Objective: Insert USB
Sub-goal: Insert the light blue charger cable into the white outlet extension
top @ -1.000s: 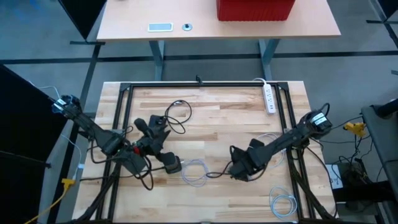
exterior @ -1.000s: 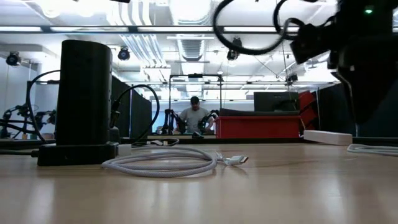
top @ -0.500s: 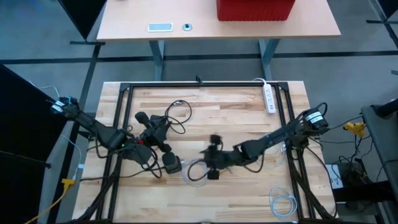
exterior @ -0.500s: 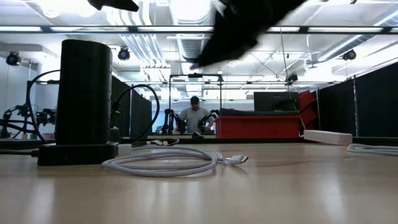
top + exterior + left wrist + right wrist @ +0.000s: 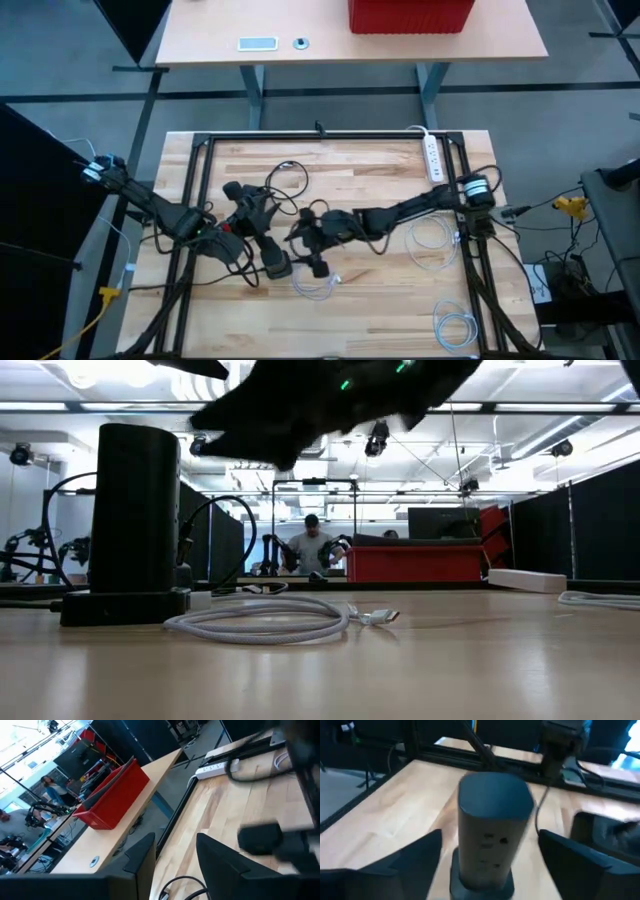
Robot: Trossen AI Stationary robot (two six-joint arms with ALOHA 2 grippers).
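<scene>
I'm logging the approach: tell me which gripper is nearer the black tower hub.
Right. The right gripper hangs open just beside the black tower hub, facing it; the left gripper sits farther off, toward the table's back.

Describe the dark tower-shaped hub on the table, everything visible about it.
The tower hub is a tall, dark, matte block with rounded corners and a flat top, standing upright on a wider dark base on the wooden table. Small markings or ports show on one face. A white cable lies coiled beside its base. The right gripper faces it with fingers spread wide, not touching.
</scene>
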